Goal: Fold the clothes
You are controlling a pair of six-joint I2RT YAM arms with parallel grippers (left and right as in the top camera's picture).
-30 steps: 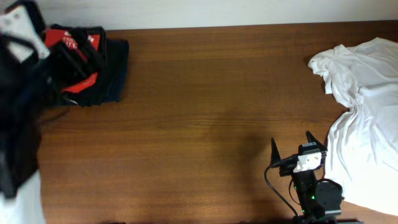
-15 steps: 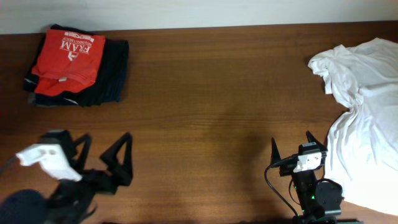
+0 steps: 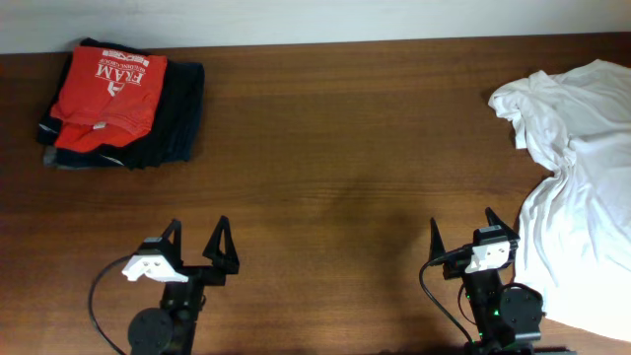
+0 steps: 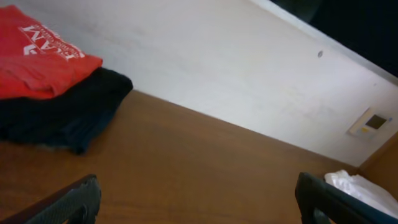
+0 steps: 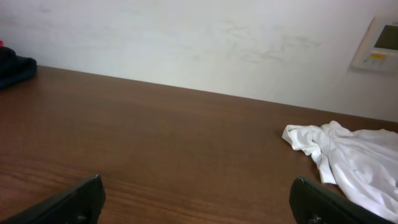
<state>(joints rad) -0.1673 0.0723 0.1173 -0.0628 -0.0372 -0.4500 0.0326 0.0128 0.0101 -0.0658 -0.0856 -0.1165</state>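
Note:
An orange-red T-shirt (image 3: 104, 94) with white lettering lies folded on a stack of dark folded clothes (image 3: 173, 113) at the table's back left. The left wrist view shows the same orange-red shirt (image 4: 37, 59) on the dark stack (image 4: 68, 112). A plain white T-shirt (image 3: 577, 168) lies crumpled at the right edge, and the right wrist view also shows this white T-shirt (image 5: 348, 158). My left gripper (image 3: 197, 239) stands open over bare wood at the front left, holding nothing. My right gripper (image 3: 461, 232) stands open at the front right, just left of the white shirt, also holding nothing.
The brown wooden table (image 3: 325, 168) stretches between the two piles. A pale wall (image 5: 186, 43) runs behind its far edge, with a small wall panel (image 5: 380, 45) at the right. Black cables trail from both grippers near the front edge.
My left arm has pulled back from the folded pile at the back left to the front left, leaving the orange-red shirt uncovered. The right arm has not moved.

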